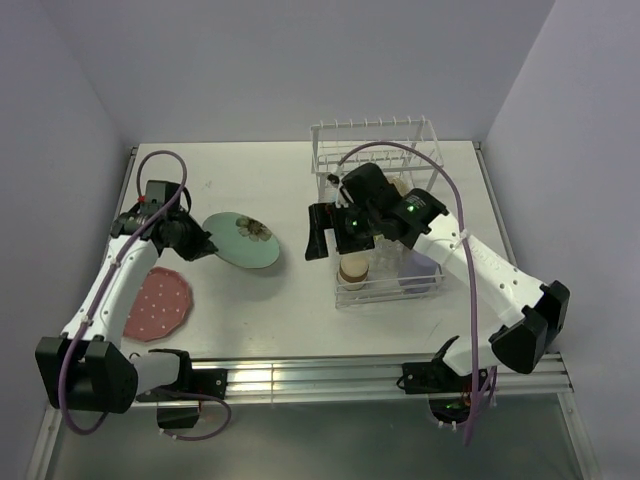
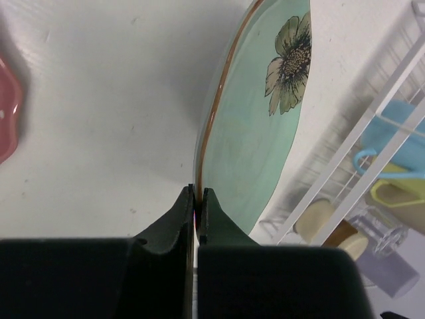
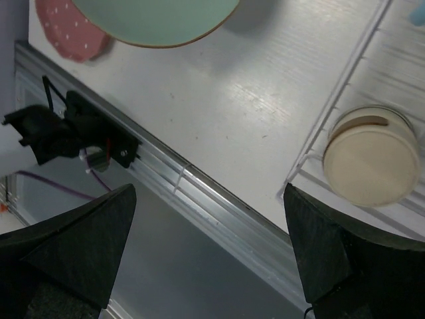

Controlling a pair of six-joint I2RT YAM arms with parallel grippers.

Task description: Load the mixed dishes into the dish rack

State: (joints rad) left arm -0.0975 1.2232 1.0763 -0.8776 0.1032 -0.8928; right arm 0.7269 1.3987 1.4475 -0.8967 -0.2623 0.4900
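A: Black fingers (image 2: 176, 219) of the left hand (image 2: 197, 199) are pressing together on the near rim of the mint-green plate (image 2: 259, 133). They are pinching it edge-on, so its flowered face is tilting away to that hand's right.

B: And the pink dotted scalloped plate (image 1: 158, 303)?

A: It is lying flat on the tabletop (image 1: 250, 170), off to that hand's left, with nothing touching it. Further right, the right hand (image 3: 211, 193) is hanging with its fingers spread wide and gripping nothing, near the front corner of the dish rack (image 1: 372, 140). The tan cup (image 3: 370, 163) is sitting in the lower basket just off its right finger.

B: What is worrying you?

A: The pinch is catching only a thin sliver of rim, so I judge the plate could be swinging or slipping out on the way across. The right arm is also standing between plate and rack, so the two arms could be colliding.

B: Anything you are failing to make out?

A: I cannot tell whether the plate's far edge is touching the tabletop. From above, the right arm is covering much of the rack. The blue cup (image 2: 392, 119) and yellow cup (image 2: 398, 193) are only partly showing through the wires, and the clear glass (image 2: 378, 232) is looking blurred.
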